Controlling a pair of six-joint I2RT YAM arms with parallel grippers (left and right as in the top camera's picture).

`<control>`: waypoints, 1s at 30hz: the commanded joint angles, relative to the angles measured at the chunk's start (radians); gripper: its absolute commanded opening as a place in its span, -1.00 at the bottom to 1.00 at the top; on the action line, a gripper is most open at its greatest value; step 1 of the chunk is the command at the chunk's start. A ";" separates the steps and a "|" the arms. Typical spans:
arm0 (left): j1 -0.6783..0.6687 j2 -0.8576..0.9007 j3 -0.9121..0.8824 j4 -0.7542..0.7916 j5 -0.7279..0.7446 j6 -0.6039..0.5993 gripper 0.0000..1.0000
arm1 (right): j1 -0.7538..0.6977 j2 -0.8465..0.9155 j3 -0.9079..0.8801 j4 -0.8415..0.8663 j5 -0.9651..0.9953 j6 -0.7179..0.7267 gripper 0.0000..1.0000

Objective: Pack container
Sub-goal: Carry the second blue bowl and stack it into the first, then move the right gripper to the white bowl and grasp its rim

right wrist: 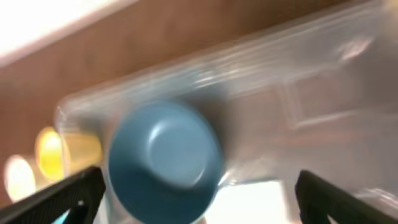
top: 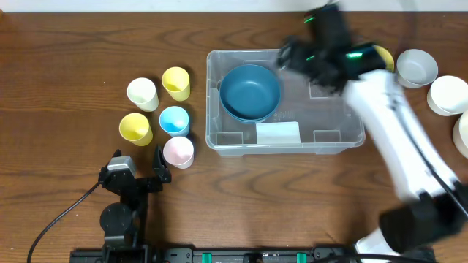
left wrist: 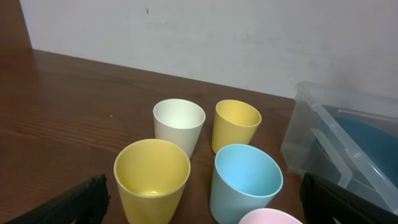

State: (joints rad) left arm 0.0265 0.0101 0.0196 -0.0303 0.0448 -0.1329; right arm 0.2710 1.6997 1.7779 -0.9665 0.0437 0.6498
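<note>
The container (top: 344,136) is a clear bin at mid-table with a white label on its base. A blue bowl (top: 251,91) sits in its left half. My right gripper (top: 292,55) is blurred, above the bin's far edge; in the right wrist view it (right wrist: 205,199) is open and empty over the blue bowl (right wrist: 165,162) and the container (right wrist: 298,81). My left gripper (top: 139,158) is open and empty near the front left, in front of the cups. In the left wrist view it (left wrist: 202,208) faces the cups, with the container (left wrist: 311,124) at right.
Several cups stand left of the bin: white (top: 142,93), yellow (top: 176,82), yellow (top: 136,128), light blue (top: 175,120), pink (top: 178,151). Pale bowls (top: 416,67) (top: 447,95) sit at the far right, with a yellow one (top: 384,57) partly behind my right arm.
</note>
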 commanded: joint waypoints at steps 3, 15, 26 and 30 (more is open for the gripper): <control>0.007 -0.006 -0.016 -0.040 -0.020 0.009 0.96 | -0.235 -0.129 0.055 -0.140 0.234 0.047 0.98; 0.007 -0.006 -0.016 -0.040 -0.020 0.009 0.96 | -0.816 -0.098 -0.133 -0.351 0.202 0.439 0.99; 0.007 -0.006 -0.016 -0.040 -0.020 0.009 0.96 | -1.082 -0.093 -0.460 -0.036 0.160 0.479 0.99; 0.007 -0.006 -0.016 -0.040 -0.020 0.009 0.96 | -1.164 -0.089 -0.460 0.036 0.162 0.428 0.98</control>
State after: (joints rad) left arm 0.0265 0.0101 0.0200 -0.0303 0.0452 -0.1326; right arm -0.8452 1.6131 1.3174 -0.9565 0.1989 1.0981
